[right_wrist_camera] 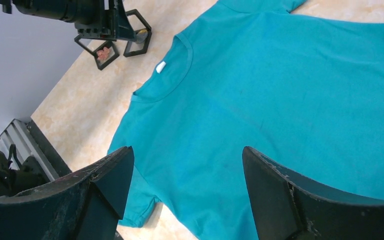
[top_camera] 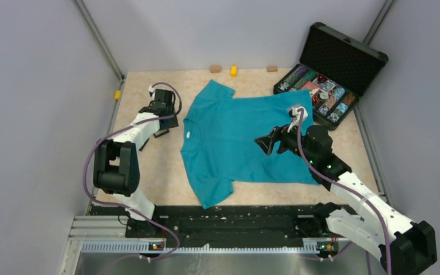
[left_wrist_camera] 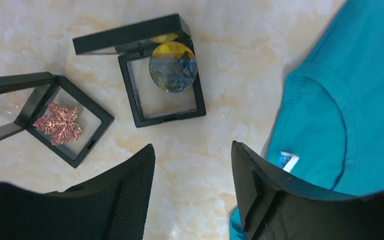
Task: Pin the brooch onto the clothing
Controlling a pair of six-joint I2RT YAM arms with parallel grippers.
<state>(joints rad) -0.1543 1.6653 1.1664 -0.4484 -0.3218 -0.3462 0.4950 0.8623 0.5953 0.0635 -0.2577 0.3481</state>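
Though wide apart, left fingers over two open boxes and two brooches, right fingers over one T-shirt.

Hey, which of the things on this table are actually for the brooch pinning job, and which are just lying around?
For the job: pink-red brooch in an open black frame; blue-and-yellow round brooch in a second frame; teal T-shirt.
Lying about: black case of trinkets; small blocks at the far edge.
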